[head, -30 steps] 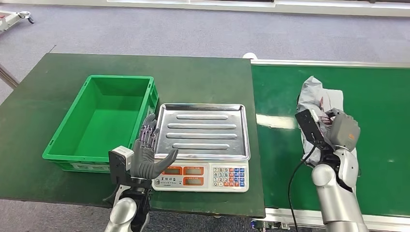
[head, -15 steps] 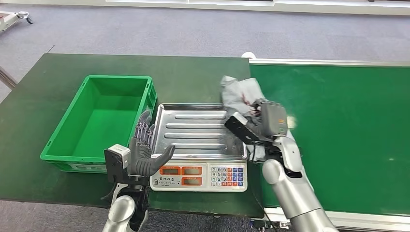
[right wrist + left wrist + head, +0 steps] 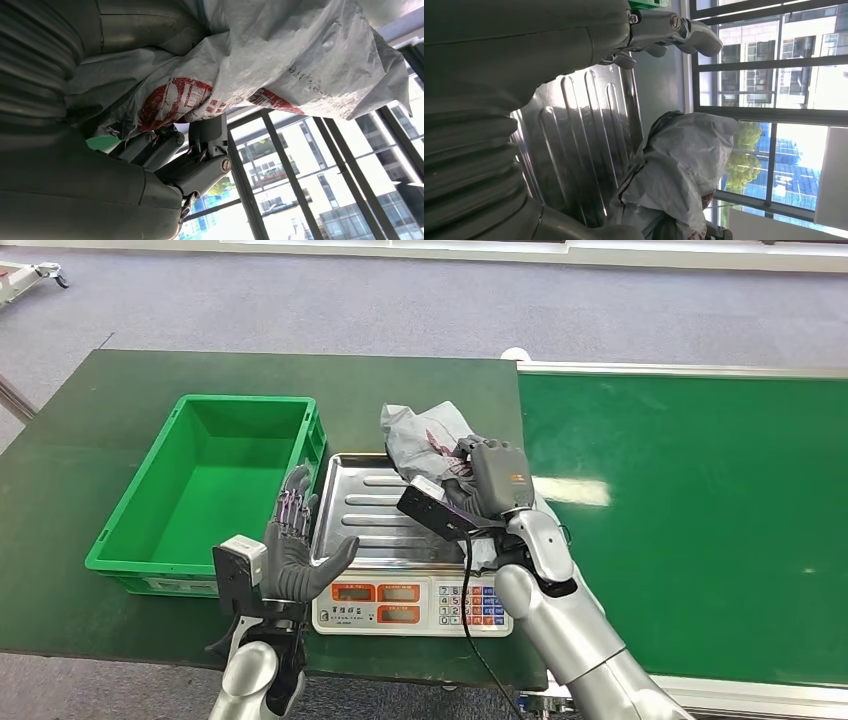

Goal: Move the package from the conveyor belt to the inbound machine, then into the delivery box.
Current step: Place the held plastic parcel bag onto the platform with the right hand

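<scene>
The package [image 3: 425, 432] is a crumpled grey plastic mailer with red print [image 3: 280, 60]. My right hand [image 3: 490, 480] grips it and holds it above the back right part of the scale's steel tray [image 3: 375, 510]. In the left wrist view the package [image 3: 679, 170] hangs over the ribbed tray [image 3: 579, 145]. My left hand [image 3: 295, 550] is raised at the scale's front left corner, fingers spread and upright, holding nothing. The green delivery box [image 3: 215, 490] stands to the left of the scale with nothing in it. The green conveyor belt [image 3: 690, 510] lies to the right.
The scale's keypad and displays [image 3: 410, 602] face me at the table's front edge. The dark green table [image 3: 250, 375] carries box and scale. Grey floor lies beyond. A black cable [image 3: 470, 620] hangs from my right wrist.
My right arm has swung left, carrying the package from the conveyor belt, past the tray's right edge, to over the scale tray. My left hand has stayed almost still.
</scene>
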You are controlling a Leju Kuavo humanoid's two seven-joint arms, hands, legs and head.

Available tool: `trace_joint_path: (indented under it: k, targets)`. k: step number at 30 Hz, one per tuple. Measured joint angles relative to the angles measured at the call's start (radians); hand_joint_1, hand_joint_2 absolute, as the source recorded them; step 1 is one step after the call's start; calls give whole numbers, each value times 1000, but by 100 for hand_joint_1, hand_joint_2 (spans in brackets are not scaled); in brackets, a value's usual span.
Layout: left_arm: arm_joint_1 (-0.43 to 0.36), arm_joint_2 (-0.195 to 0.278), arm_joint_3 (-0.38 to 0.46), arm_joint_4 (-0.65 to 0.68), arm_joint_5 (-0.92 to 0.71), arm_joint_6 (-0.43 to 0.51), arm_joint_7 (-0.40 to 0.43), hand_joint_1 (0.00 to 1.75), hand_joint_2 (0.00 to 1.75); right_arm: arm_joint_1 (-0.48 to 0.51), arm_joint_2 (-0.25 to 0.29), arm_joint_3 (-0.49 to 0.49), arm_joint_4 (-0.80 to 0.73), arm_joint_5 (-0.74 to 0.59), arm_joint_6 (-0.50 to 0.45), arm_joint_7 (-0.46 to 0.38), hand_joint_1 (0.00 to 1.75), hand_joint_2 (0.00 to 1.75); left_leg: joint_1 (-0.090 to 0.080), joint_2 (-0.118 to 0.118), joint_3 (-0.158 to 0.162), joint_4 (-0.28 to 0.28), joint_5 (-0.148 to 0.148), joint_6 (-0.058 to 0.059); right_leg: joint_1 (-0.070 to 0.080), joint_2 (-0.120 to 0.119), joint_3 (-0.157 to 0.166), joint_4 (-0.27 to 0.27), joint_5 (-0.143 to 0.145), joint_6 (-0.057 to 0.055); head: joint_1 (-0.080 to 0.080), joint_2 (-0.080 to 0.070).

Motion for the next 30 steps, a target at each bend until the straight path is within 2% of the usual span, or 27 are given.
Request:
trace_joint_path:
  k: [8, 9, 12, 13, 20, 30]
  targets:
    - [1, -1, 7, -6, 0, 0, -2, 0, 175, -10, 6, 6, 21, -4, 0, -11, 175, 175, 0, 0, 0, 0, 0, 0, 1, 0, 0, 0, 0, 0, 0, 0]
    - [2, -1, 8, -8, 0, 0, -3, 0, 175, -11, 6, 8, 24, -6, 0, -16, 152, 175, 0, 0, 0, 0, 0, 0, 1, 0, 0, 0, 0, 0, 0, 0]
    - [6, -1, 14, -13, 0, 0, -6, 0, 175, -14, 9, 12, 34, -18, 0, -27, 21, 175, 0, 0, 0, 0, 0, 0, 1, 0, 0, 0, 0, 0, 0, 0]
    - [7, -1, 17, -14, 0, 0, -6, 0, 175, -16, 11, 13, 37, -25, 2, -30, 0, 175, 0, 0, 0, 0, 0, 0, 1, 0, 0, 0, 0, 0, 0, 0]
    - [13, -1, 23, -17, 0, 0, -8, 0, 175, -25, 14, 14, 54, -114, 7, -57, 0, 175, 0, 0, 0, 0, 0, 0, 0, 0, 0, 0, 0, 0, 0, 0]
    - [-2, -1, 23, -4, 0, -7, -9, 0, 175, -32, 7, 14, 61, -137, 5, -45, 0, 175, 0, 1, 1, 0, 0, 0, 1, 0, 0, 0, 0, 0, 0, 0]
